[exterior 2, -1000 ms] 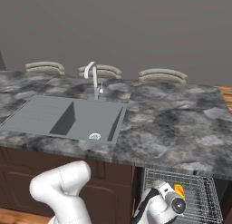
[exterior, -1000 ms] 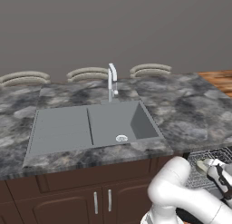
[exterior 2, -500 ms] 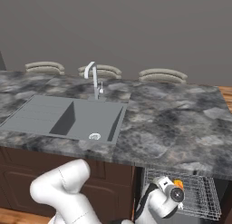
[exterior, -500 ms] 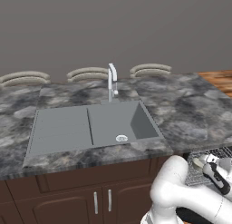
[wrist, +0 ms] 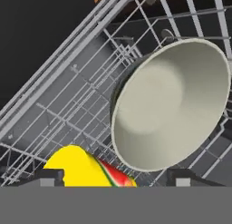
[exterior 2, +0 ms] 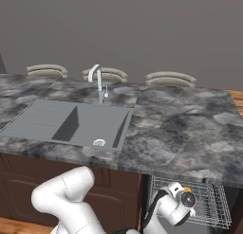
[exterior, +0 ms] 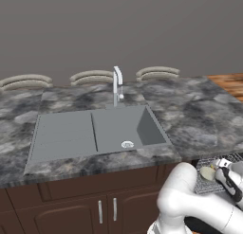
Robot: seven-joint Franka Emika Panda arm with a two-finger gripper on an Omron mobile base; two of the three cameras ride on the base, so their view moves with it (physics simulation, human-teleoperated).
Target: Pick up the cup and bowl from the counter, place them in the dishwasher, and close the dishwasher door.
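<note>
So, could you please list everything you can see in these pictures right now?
counter: one, dark grey marbled, over brown cabinets
sink: one, grey, set in the counter
tap: one, silver, behind the sink
chair backs: three, beige, beyond the counter
rack: one, grey wire, pulled out under the counter
bowl: one, pale grey-beige, tilted in the rack
cup: one, yellow with red, in the rack
gripper: one, open, over the rack

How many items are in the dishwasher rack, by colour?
Pale grey-beige bowl: 1
Yellow cup with red and green stripes: 1
Total: 2 in the wire rack
</note>
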